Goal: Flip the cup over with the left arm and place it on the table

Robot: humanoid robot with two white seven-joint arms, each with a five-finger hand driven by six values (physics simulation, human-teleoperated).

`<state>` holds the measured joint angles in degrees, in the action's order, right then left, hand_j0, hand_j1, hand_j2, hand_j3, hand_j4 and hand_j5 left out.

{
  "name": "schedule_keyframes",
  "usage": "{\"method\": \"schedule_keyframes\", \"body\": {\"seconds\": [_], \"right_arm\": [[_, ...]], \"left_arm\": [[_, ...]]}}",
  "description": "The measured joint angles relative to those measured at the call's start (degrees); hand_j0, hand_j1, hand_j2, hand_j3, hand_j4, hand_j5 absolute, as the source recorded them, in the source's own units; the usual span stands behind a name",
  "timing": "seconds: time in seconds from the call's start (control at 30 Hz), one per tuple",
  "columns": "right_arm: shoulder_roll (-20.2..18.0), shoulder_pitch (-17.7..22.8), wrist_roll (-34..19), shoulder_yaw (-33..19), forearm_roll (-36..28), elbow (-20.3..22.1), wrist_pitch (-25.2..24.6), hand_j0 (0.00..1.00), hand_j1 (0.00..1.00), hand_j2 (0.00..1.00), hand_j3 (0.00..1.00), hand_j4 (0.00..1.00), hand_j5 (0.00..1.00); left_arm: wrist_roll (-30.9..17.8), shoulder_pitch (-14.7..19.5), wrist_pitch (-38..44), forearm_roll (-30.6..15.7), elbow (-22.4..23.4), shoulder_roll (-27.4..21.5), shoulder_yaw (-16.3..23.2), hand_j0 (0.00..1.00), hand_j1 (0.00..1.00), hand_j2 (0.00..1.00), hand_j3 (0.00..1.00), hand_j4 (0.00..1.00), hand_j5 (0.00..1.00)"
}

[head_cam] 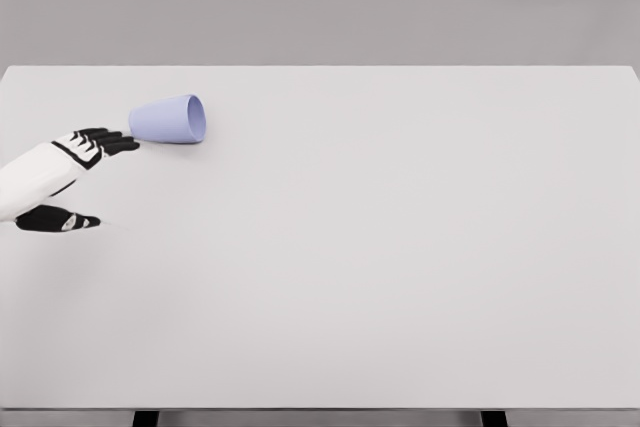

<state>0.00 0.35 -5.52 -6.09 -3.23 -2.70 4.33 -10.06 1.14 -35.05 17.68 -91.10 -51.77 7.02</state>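
Table (380, 277) spreads bare in front, cup (170, 119) lying on its side at far left, left hand (100, 143) just beside its base, fingers extended, gripping nothing; grasp, flip and placing remain.

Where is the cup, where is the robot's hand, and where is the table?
cup (168, 120): head view, on its purple side wall.
left hand (104, 141): head view, on its black fingers.
table (400, 247): head view, on its bare top.
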Motion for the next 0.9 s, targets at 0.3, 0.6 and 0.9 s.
{"method": "schedule_keyframes", "body": {"seconds": [0.3,0.6,0.9], "right_arm": [[0.0,0.3,0.0,0.1,-0.2,-0.3,0.0,1.00,1.00,1.00,1.00,1.00,1.00],[0.0,0.3,0.0,0.1,-0.2,-0.3,-0.1,1.00,1.00,1.00,1.00,1.00,1.00],[0.0,0.3,0.0,0.1,-0.2,-0.3,-0.1,1.00,1.00,1.00,1.00,1.00,1.00]], "left_arm": [[0.0,0.9,0.0,0.0,0.6,-0.9,-0.4,1.00,1.00,1.00,1.00,1.00,1.00],[-12.7,8.9,0.0,-1.0,0.3,-0.1,-2.8,1.00,1.00,1.00,1.00,1.00,1.00],[-24.3,29.4,28.0,-4.8,7.8,14.6,1.7,1.00,1.00,1.00,1.00,1.00,1.00]]}}
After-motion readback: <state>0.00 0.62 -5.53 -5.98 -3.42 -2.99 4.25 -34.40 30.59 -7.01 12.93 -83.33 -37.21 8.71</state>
